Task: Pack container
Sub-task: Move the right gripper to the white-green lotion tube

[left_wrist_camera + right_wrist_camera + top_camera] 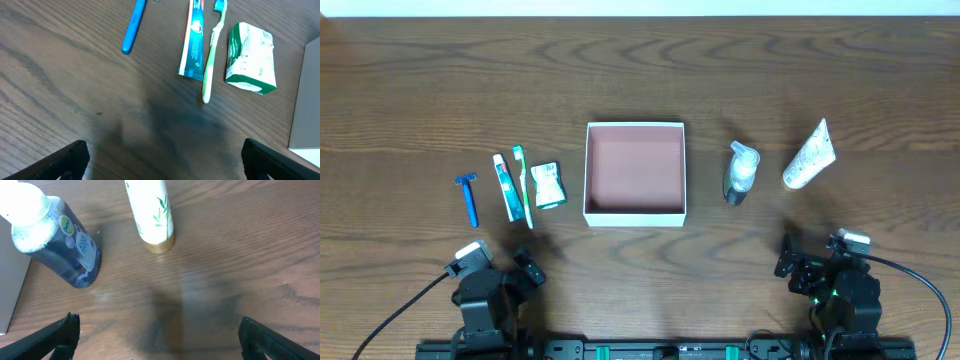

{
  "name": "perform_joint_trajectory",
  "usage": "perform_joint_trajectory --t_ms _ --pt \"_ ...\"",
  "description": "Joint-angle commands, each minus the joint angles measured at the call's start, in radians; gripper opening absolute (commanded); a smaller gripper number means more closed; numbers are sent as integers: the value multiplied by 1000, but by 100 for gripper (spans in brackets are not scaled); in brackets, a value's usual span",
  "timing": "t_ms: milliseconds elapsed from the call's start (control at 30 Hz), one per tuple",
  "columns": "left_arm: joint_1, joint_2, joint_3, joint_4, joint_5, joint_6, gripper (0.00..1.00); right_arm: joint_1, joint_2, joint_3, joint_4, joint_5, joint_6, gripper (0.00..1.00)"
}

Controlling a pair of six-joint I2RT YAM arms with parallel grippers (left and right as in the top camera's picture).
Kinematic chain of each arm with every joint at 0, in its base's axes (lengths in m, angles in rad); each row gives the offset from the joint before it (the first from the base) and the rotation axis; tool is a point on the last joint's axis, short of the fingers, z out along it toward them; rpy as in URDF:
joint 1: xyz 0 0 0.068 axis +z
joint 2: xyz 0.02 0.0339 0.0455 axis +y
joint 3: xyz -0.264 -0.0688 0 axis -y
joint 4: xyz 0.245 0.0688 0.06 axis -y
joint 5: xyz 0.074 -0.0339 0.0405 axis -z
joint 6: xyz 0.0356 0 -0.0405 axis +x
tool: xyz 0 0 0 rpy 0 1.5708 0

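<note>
The container [635,212], a shallow square white-walled box with a reddish-pink floor, sits empty at the table's middle; its wall shows at the right edge of the left wrist view [305,100]. Left of it lie a blue razor [469,198] [134,27], a toothpaste tube [505,186] [195,42], a green toothbrush [524,186] [212,50] and a green-white packet [548,185] [251,58]. Right of it lie a dark pump bottle [740,172] [60,245] and a white tube [810,156] [150,212]. My left gripper [520,270] [162,162] and right gripper [800,262] [157,340] are open and empty near the front edge.
The brown wooden table [640,70] stretches bare behind the items. Black cables run from the cameras on both grippers at the front edge.
</note>
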Motion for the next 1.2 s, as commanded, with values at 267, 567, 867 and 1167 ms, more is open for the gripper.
perform_joint_trajectory --t_ms 267,567,867,1167 --pt "-3 -8 -27 -31 2 10 98 -8 -6 -6 -1 -3 -11 99" --pt "-3 -8 -27 -31 2 10 98 -8 -6 -6 -2 7 -15 99" --pt "-3 -8 -27 -31 2 10 98 -8 -6 -6 17 -4 -11 99" --pt "-3 -8 -27 -31 2 10 98 -8 -6 -3 63 -100 61 99"
